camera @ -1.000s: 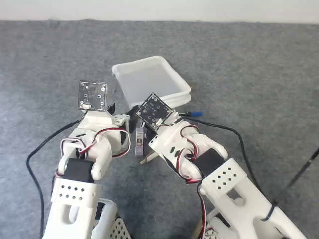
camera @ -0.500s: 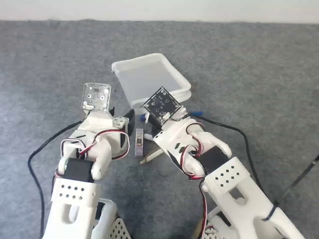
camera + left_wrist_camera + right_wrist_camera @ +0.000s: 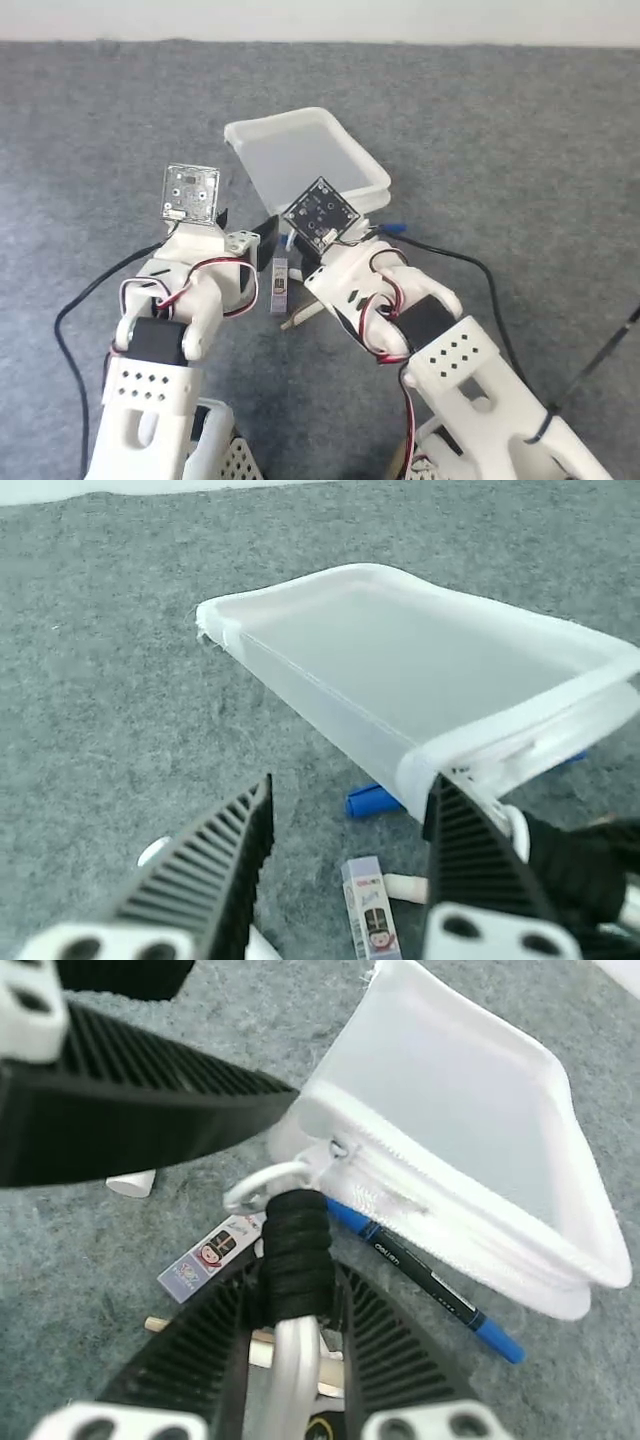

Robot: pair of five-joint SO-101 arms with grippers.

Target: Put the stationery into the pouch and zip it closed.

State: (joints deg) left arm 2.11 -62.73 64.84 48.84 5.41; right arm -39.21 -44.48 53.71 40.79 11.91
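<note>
Overhead view, two close wrist views (pouch [image 3: 300, 160] shared)

left gripper [image 3: 350, 805]: jaws apart | pouch [image 3: 420, 670]: 12 o'clock ahead, on grey carpet [image 3: 100, 680] | blue pen [image 3: 372, 801], small labelled block [image 3: 368, 920]: between jaws, beside pouch

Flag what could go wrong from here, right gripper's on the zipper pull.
1. Right gripper is shut on the zipper pull while the pen, eraser and pencil lie outside the pouch: pulling now may close it without them.
2. Left gripper is open and off the pouch, so a pull may drag the pouch rather than slide the zipper.
</note>
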